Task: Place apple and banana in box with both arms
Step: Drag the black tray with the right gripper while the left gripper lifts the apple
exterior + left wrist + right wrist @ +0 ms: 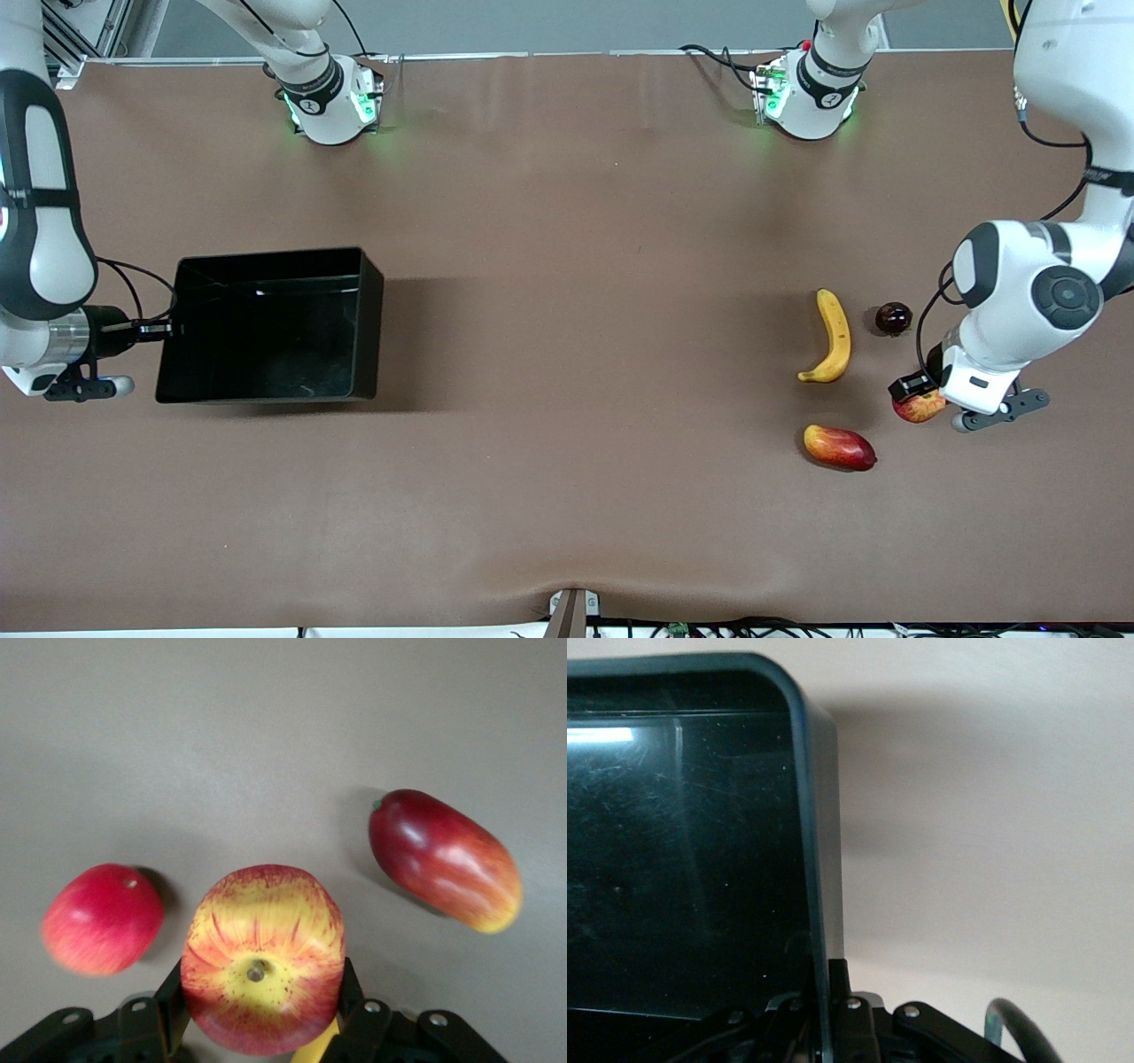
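Note:
My left gripper is shut on the apple at the left arm's end of the table. In the left wrist view the apple, red streaked with yellow, sits stem dimple up between the black fingers of the gripper. The yellow banana lies on the table beside it; only a yellow sliver shows in the wrist view. The black box is held up off the table at the right arm's end. My right gripper is shut on its end wall, fingers either side.
A red-yellow mango lies nearer the front camera than the banana. A dark round fruit lies beside the banana. A red-pink round fruit lies beside the apple, hidden under the left arm in the front view.

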`<state>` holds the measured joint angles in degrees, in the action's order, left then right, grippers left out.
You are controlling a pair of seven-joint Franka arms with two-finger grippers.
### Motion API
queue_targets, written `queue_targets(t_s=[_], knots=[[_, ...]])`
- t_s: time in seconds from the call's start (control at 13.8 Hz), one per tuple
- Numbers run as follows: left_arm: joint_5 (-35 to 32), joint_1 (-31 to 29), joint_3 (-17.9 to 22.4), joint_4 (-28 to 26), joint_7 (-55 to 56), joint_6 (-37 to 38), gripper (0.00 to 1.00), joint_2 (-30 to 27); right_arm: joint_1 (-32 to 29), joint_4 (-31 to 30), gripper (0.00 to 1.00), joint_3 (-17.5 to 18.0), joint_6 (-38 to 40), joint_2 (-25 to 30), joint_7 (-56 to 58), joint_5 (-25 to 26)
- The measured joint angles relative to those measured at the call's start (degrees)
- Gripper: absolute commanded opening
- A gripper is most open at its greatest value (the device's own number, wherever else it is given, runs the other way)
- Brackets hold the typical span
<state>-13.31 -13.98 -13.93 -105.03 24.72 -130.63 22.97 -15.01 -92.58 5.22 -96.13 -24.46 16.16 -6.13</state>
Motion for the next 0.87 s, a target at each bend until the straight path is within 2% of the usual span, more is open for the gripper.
queue_targets(t_s=[0.22, 0.36, 0.51, 0.72, 0.87], knots=[[0.0, 0.0, -1.2, 4.7, 0.0, 9.6, 0.00, -3.2, 7.9, 0.0, 0.00, 0.3, 1.7, 2.0, -9.2, -0.8], [0.0, 0.0, -2.2, 7.6, 0.0, 13.2, 0.00, -3.8, 13.8, -0.2, 0.00, 0.4, 0.8, 2.1, -16.6, -3.7], [0.0, 0.0, -3.5, 10.0, 0.3, 16.7, 0.00, -3.8, 19.4, -2.0, 0.00, 0.4, -5.0, 2.0, -22.7, -6.1], [0.0, 0.1, -5.7, 13.8, 1.6, 22.6, 0.00, -3.8, 27.3, -6.4, 0.00, 0.4, -16.1, 0.5, -29.6, -6.6], [0.0, 0.1, -7.4, 15.5, 2.5, 25.0, 0.00, -3.9, 31.7, -7.3, 0.00, 0.4, -20.3, -1.5, -34.0, -7.6]])
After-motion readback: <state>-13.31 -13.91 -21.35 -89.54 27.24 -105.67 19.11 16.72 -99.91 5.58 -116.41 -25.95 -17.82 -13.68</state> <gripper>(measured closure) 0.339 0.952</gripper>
